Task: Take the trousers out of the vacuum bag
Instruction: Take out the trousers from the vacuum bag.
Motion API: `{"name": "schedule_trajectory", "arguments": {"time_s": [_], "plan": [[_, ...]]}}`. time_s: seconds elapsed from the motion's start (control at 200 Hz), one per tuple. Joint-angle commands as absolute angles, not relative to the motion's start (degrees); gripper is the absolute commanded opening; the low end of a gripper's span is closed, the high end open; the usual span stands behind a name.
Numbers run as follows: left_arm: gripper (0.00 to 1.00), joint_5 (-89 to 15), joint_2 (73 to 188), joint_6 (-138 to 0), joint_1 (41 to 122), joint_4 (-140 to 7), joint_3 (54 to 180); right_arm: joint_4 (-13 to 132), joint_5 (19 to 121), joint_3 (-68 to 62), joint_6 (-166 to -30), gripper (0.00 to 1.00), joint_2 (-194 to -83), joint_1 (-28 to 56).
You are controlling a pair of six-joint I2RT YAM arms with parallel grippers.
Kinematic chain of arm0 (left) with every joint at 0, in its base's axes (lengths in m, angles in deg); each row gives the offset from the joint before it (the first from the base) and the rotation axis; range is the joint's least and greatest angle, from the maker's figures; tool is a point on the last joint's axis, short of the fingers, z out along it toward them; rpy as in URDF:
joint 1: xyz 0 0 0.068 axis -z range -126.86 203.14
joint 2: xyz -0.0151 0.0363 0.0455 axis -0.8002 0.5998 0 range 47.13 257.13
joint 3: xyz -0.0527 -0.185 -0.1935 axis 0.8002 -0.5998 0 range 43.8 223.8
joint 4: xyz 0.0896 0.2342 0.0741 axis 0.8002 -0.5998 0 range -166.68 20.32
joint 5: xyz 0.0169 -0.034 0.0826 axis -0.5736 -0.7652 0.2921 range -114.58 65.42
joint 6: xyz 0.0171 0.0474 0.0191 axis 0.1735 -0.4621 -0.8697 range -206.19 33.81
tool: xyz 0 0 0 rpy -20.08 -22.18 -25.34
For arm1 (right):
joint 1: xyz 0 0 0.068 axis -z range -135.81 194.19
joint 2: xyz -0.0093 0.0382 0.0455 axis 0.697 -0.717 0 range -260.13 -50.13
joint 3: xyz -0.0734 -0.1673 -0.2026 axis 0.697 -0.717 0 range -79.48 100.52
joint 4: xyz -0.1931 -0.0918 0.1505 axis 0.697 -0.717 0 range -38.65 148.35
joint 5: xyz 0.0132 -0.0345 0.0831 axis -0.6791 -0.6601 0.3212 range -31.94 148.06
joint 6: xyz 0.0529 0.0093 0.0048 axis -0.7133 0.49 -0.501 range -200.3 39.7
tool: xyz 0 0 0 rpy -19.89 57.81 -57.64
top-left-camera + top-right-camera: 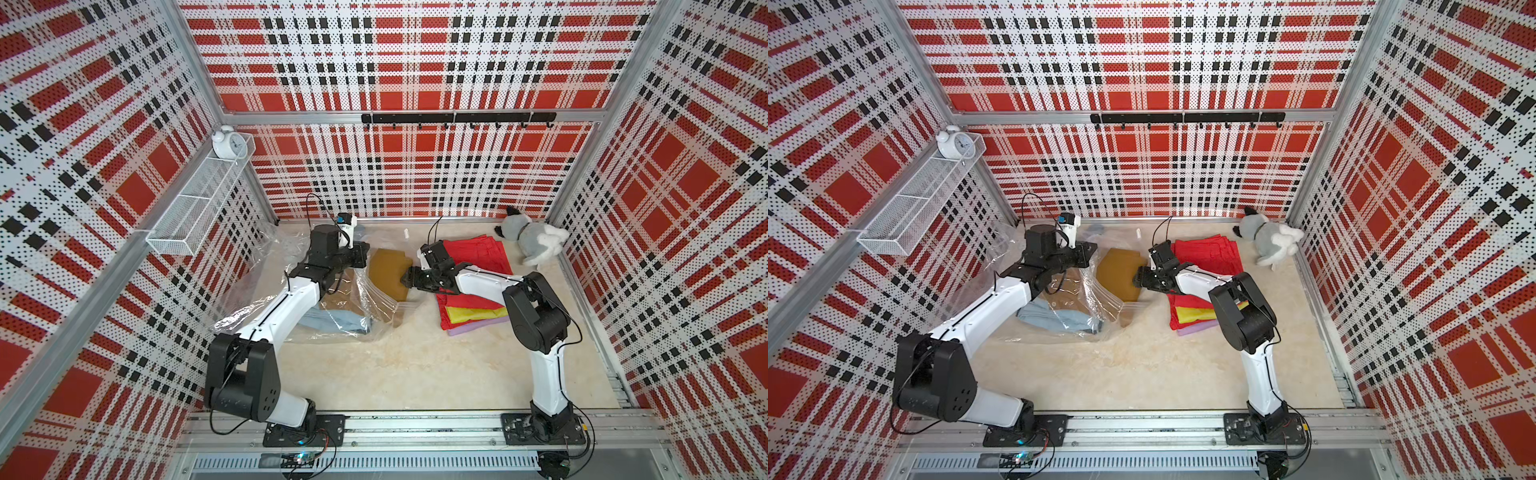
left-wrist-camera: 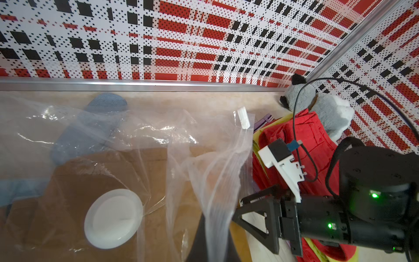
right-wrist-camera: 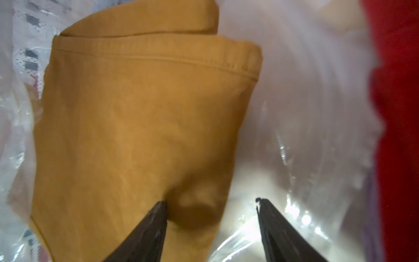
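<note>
The vacuum bag (image 1: pixel 376 309) (image 2: pixel 158 127) lies crumpled at the left, its round white valve cap (image 2: pixel 113 219) over brown cloth. My left gripper (image 1: pixel 360 254) (image 2: pixel 213 249) is shut on a gathered strip of the bag's plastic. Mustard brown trousers (image 1: pixel 390 272) (image 3: pixel 140 124) stick out of the bag's mouth. My right gripper (image 1: pixel 405 279) (image 3: pixel 210 202) stands open at their right edge, one finger on the cloth and a bump of cloth between the jaws. Light blue trousers (image 1: pixel 332 322) and the brown cloth (image 2: pixel 90 129) lie inside the bag. Red trousers (image 1: pixel 478 249) and a red, yellow-green and lilac pile (image 1: pixel 469 316) lie outside it, at the right.
A grey-white plush toy (image 1: pixel 534 241) sits in the back right corner. The bag's white slider clip (image 1: pixel 407 233) lies near the back wall. A wire shelf (image 1: pixel 195 208) with an alarm clock (image 1: pixel 227 143) hangs on the left wall, a hook rail (image 1: pixel 457 118) on the back wall.
</note>
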State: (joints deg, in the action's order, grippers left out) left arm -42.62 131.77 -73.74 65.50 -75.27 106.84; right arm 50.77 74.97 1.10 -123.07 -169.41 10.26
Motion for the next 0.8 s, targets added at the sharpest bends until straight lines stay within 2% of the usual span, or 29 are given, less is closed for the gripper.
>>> {"name": "schedule_trajectory", "arguments": {"time_s": [0.0, 0.456, 0.797], "plan": [[0.00, -42.95, 132.25, -74.70, 65.67, -74.52, 108.68, 56.62, 79.37, 0.55, -125.54, 0.75, -169.50, 9.56], [0.00, -42.78, 132.21, -74.69, 65.65, -74.52, 108.66, 57.26, 79.42, 2.30, -127.57, 0.76, -173.86, 9.30], [0.00, -42.53, 132.20, -74.67, 65.71, -74.58, 108.58, 66.40, 84.82, 1.18, -131.91, 0.75, -176.75, 9.21]]}}
